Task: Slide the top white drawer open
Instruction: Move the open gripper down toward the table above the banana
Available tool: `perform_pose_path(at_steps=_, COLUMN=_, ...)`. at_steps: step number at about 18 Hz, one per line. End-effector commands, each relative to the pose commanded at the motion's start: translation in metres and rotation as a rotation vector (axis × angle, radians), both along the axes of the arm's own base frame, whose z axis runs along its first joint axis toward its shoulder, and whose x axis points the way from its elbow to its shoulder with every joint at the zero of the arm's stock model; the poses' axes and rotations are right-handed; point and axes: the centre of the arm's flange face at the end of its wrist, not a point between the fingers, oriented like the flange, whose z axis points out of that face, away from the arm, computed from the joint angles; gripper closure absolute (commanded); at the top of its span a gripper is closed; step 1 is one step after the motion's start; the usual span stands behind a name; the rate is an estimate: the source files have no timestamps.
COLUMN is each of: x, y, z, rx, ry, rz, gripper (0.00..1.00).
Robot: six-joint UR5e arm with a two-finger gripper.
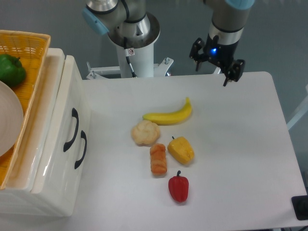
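Top white drawer (57, 122) closed, fingers (226, 80) spread, well apart

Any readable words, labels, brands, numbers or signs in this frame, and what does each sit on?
No readable text anywhere.
Small round red-and-white sticker on the white robot pedestal: a sign, too small to make out.
Cabinet, basket and food items: no markings seen.
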Motion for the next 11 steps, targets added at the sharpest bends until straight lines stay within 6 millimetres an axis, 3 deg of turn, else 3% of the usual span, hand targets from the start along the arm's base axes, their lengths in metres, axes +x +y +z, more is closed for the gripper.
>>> perform_pose_path(at_steps=5, x=0.012, y=0.034, z=-0.003, rx=0.024, ry=-0.027, rz=0.149, gripper=0.00)
perform_pose_path(at_steps=11, x=0.023, y=0.048, z=0.000, rx=0.057, ry=-0.048, rz=0.195, gripper=0.00)
